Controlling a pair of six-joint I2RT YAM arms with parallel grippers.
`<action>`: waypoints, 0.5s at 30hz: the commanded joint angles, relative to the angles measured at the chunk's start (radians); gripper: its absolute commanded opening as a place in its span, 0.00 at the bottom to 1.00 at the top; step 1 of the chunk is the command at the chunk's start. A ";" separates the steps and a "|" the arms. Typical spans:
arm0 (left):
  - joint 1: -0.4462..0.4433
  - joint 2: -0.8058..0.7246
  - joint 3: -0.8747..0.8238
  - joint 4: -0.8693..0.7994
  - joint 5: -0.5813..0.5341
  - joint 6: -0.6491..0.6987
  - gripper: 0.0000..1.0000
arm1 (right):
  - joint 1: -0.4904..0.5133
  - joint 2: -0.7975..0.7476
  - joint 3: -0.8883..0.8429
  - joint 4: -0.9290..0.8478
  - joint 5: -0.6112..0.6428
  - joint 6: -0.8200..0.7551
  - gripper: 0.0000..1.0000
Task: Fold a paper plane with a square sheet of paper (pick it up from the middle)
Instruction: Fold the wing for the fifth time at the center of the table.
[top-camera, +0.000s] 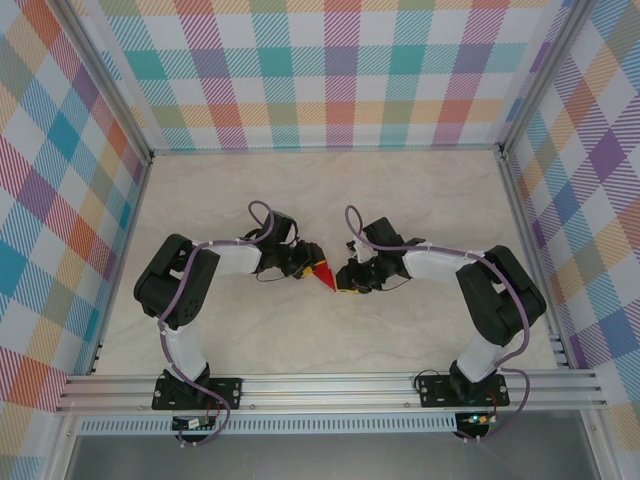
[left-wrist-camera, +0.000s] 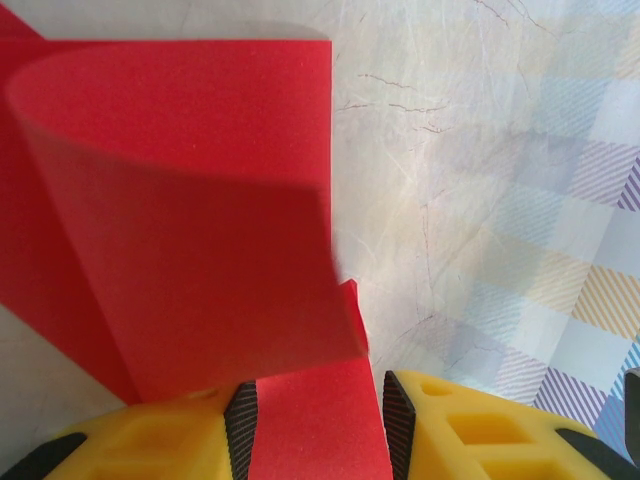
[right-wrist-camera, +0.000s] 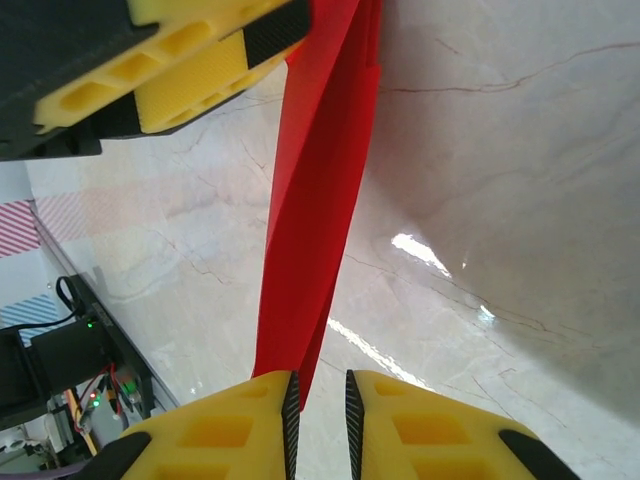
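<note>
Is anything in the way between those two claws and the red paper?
Nothing visible is. The red paper fills the gap between the fingers of the left claw, and its narrow folded end runs straight down to the right claw.

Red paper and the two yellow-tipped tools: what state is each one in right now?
red paper: folded over, one flap curling up, not lying flat.
left tool: closed on one end of the red paper.
right tool: slightly open, the paper's tip at its edge, not clamped.
</note>
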 joint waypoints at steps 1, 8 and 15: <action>0.004 0.073 -0.021 -0.079 -0.038 0.010 0.41 | 0.006 -0.057 0.003 -0.053 0.142 0.021 0.25; 0.004 0.073 -0.021 -0.076 -0.035 0.013 0.41 | 0.007 -0.182 -0.025 -0.076 0.266 0.014 0.32; 0.004 0.075 -0.020 -0.077 -0.037 0.010 0.41 | 0.071 -0.058 0.073 -0.032 0.046 -0.004 0.17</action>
